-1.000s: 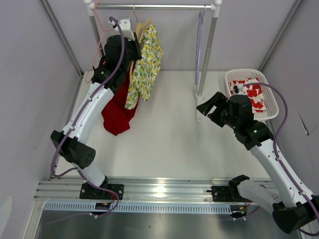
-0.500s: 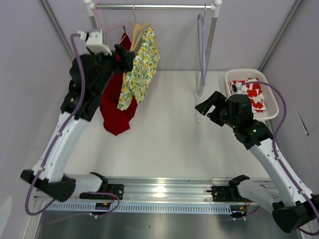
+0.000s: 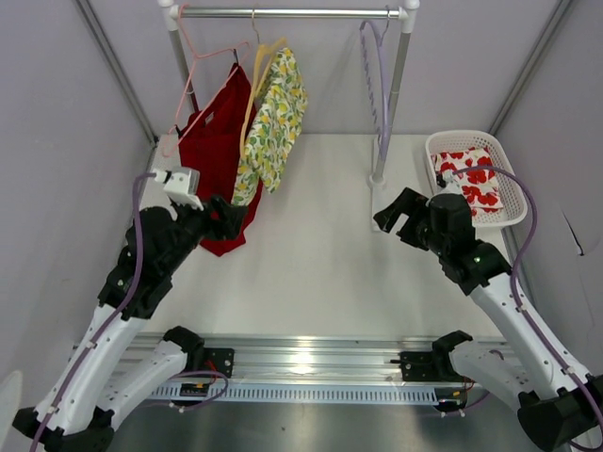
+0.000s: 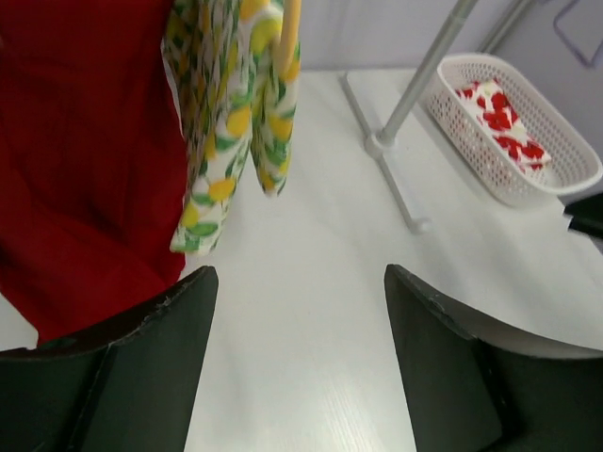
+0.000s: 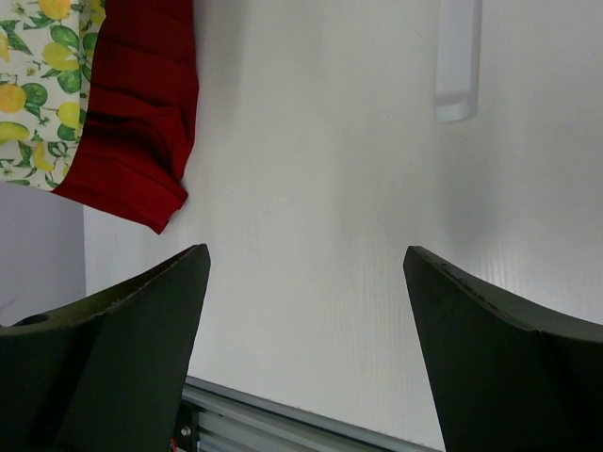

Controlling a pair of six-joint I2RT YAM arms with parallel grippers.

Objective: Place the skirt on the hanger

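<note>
The lemon-print skirt (image 3: pixel 275 122) hangs folded over the yellow hanger (image 3: pixel 260 68), which is hooked on the top rail. My left gripper (image 3: pixel 236 215) is open and empty, low in front of the red garment and near the skirt's hem. In the left wrist view the skirt (image 4: pixel 231 113) and a strip of the hanger (image 4: pixel 290 33) hang above and ahead of my open left gripper (image 4: pixel 300 273). My right gripper (image 3: pixel 391 212) is open and empty beside the rack foot. In the right wrist view my right gripper (image 5: pixel 306 250) hovers over the table, with a skirt corner (image 5: pixel 38 85) at far left.
A red garment (image 3: pixel 215 151) hangs on a thin pink hanger (image 3: pixel 191 71) left of the skirt. A lavender hanger (image 3: pixel 380 85) hangs near the rack's right post (image 3: pixel 394 94). A white basket (image 3: pixel 509 209) at the right holds a red-flowered cloth (image 3: pixel 479 181).
My left arm has pulled away from the rail, down and toward the near left, leaving the skirt and hanger hanging free. The right arm has barely moved.
</note>
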